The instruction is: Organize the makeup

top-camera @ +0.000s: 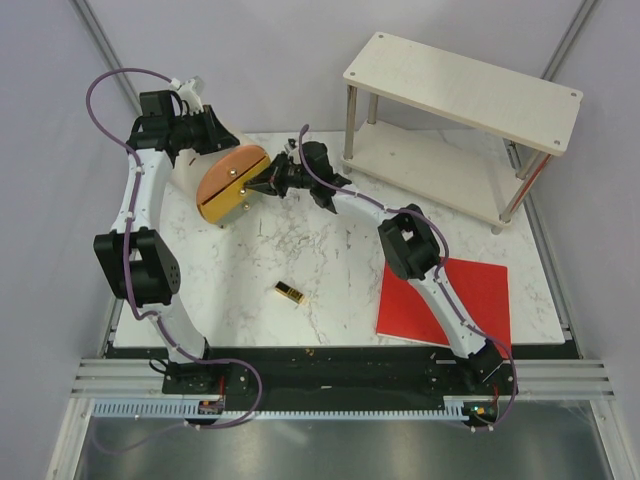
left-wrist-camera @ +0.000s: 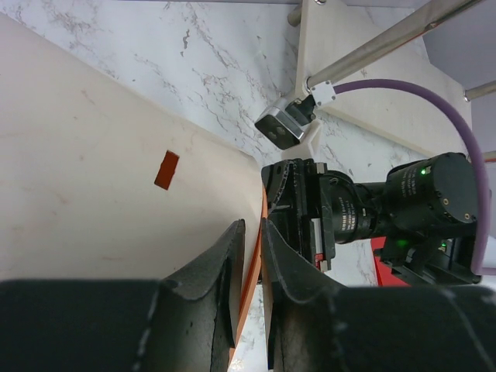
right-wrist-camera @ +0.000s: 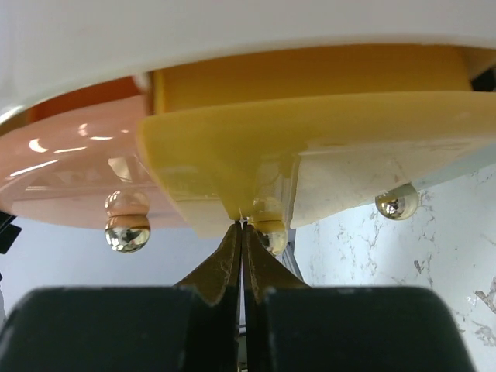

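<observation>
Count: one lipstick (top-camera: 290, 293), one orange-yellow round case (top-camera: 228, 185), one red sheet (top-camera: 450, 295), one two-tier shelf (top-camera: 460, 90), two arms. No other makeup in view.

Lipstick lies flat on marble table (top-camera: 330, 240), near side of case, well apart from it. Red sheet to near right of case, shelf to far right.

Left gripper (left-wrist-camera: 252, 232) at case's far-left side: fingers nearly closed, thin orange rim of case pinched between them.

Right gripper (right-wrist-camera: 242, 229) at case's right side: fingers pressed together, tips at gold knob of yellow drawer front. It grips nothing.

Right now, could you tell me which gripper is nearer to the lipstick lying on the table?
Right. The right gripper sits at the orange-yellow case, behind the lipstick; the left gripper is farther back, on that case's far side.
</observation>
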Controlling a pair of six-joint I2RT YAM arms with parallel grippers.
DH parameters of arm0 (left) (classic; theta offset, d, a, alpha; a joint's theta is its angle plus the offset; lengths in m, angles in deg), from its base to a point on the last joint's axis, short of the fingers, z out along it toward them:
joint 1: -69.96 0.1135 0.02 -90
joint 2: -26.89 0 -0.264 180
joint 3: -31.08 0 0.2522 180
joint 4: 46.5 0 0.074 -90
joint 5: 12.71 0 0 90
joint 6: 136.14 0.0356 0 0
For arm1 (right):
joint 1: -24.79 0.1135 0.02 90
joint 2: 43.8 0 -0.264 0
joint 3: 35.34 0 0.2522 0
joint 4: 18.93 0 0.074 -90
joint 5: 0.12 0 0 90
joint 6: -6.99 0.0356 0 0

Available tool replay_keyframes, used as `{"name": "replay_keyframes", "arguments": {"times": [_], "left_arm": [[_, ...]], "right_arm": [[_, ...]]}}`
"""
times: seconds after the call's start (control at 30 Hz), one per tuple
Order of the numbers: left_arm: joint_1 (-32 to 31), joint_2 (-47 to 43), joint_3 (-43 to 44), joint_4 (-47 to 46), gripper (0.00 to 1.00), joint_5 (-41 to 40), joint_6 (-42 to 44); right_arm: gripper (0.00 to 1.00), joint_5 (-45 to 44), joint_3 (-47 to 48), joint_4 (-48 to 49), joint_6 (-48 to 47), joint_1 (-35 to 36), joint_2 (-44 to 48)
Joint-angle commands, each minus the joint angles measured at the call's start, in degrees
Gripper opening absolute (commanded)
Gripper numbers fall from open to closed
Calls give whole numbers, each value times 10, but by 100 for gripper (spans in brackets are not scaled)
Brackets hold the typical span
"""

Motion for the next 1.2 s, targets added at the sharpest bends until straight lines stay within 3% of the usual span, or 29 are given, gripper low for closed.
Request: {"name": "replay_keyframes", "arguments": {"times": [0.0,0.3,0.5,0.73,0.87,1.07,1.17], "left_arm": [[9,49,-33,149,25,-63,11],[9,50,-30,151,25,-66,13],[9,48,-30,153,25,-69,15],[10,47,-29,154,25,-69,15],[9,48,-27,154,25,-69,14],[9,48,-29,154,25,-68,15],[9,47,-30,154,25,-67,15]], "right_arm": [[7,-17,36,41,32,4,-22],[13,-28,81,30,42,-1,-53],[17,-26,58,46,45,-2,-46],[21,-24,-99,86,19,-20,47],[44,-12,-146,119,26,-23,63],[53,-1,-194,241,118,-22,38],[58,1,-187,245,128,-20,24]]}}
